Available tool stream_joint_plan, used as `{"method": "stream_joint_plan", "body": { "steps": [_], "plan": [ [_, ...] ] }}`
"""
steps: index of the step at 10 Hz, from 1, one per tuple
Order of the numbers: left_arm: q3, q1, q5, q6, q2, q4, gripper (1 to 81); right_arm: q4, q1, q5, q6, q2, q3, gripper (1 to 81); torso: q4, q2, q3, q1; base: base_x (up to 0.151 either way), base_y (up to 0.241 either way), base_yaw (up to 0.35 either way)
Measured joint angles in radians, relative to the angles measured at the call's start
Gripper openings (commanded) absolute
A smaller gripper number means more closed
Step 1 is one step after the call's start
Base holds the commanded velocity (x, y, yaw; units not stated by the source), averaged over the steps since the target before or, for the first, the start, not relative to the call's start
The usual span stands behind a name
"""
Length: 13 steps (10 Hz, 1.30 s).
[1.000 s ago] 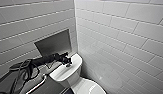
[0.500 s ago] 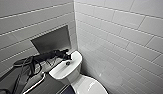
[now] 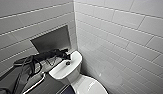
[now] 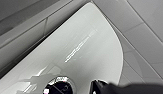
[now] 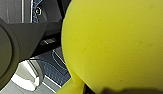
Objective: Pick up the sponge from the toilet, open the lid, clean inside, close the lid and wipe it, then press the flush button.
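1. The left claw [image 3: 66, 57], dark and at the end of the arm reaching in from the left, hovers over the back of the flat white rectangular tank top [image 3: 62, 70]. I cannot tell whether it is open or closed.
2. Just beside it, in the middle of that tank top, sits the small dark round flush button [image 3: 68, 63]. The left wrist view has the button [image 4: 59, 87] close under the claw, apart from it rather than clearly touched.
3. The right claw [image 5: 114, 90] grips the small bright yellow soft sponge [image 5: 114, 42], as far as I can judge. The block hangs right before the wrist camera, clear of any surface.
4. Further out, the white glossy ceramic toilet [image 3: 75, 76] stands in the corner of grey tiled walls [image 3: 117, 35], with its white smooth oval lid [image 3: 92, 86] lying down.
5. With the lid shut and the left claw at the tank, the step in hand looks like the last one, pressing the flush.
6. The next move calls for centring the claw over the button and pushing straight down. The target is small and the tank top glossy, so an off-centre push may slip.
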Motion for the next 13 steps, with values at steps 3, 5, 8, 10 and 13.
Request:
{"method": "stream_joint_plan", "body": {
  "steps": [3, 5, 8, 10, 13],
  "plan": [
    [0.001, 0.004, 0.013, 0.002, -0.008, 0.022, 1.0, 0.0, 0.0, -0.001, 0.0, 0.0, 0.004, 1.0, -0.001, 0.0, 0.0, 0.0, 0.0, 0.0, 0.0],
    [-0.004, 0.034, 0.02, -0.031, -0.029, -0.017, 1.0, 0.0, 0.003, -0.001, 0.0, 0.004, 0.004, 1.0, -0.001, 0.0, 0.0, 0.0, 0.0, 0.0, 0.0],
    [-0.039, 0.079, -0.004, -0.12, -0.048, -0.121, 1.0, 0.0, 0.012, -0.001, 0.0, 0.013, 0.004, 1.0, -0.001, 0.0, 0.0, 0.0, 0.0, 0.0, 0.0],
    [-0.04, 0.08, -0.054, -0.169, -0.03, -0.128, 1.0, 0.0, 0.011, -0.001, -0.001, 0.012, 0.004, 1.0, -0.001, 0.0, 0.0, 0.0, 0.0, 0.0, 0.0],
    [-0.04, 0.081, -0.096, -0.18, -0.018, -0.139, 1.0, 0.0, 0.011, -0.001, 0.0, 0.011, 0.004, 1.0, -0.001, 0.0, 0.0, 0.0, 0.0, 0.0, 0.0]
  ]
}}
